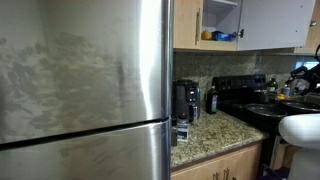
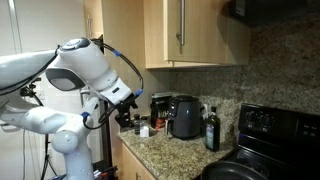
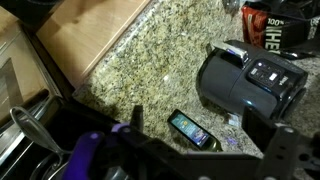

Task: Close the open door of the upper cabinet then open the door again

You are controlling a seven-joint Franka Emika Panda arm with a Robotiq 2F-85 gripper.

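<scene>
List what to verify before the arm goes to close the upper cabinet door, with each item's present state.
1. Upper cabinet open: ok. Its white inside and yellow items show in an exterior view.
2. Hand at the door handle: not ok. It hangs well clear of the counter, with the handle well above it.
3. Hand open: ok.
4. Room around the hand: ok. The black appliance and dark bottle stand clear of it on the counter.
5. Handle in wrist view: not ok. That view shows the counter and black appliance, no handle.
</scene>
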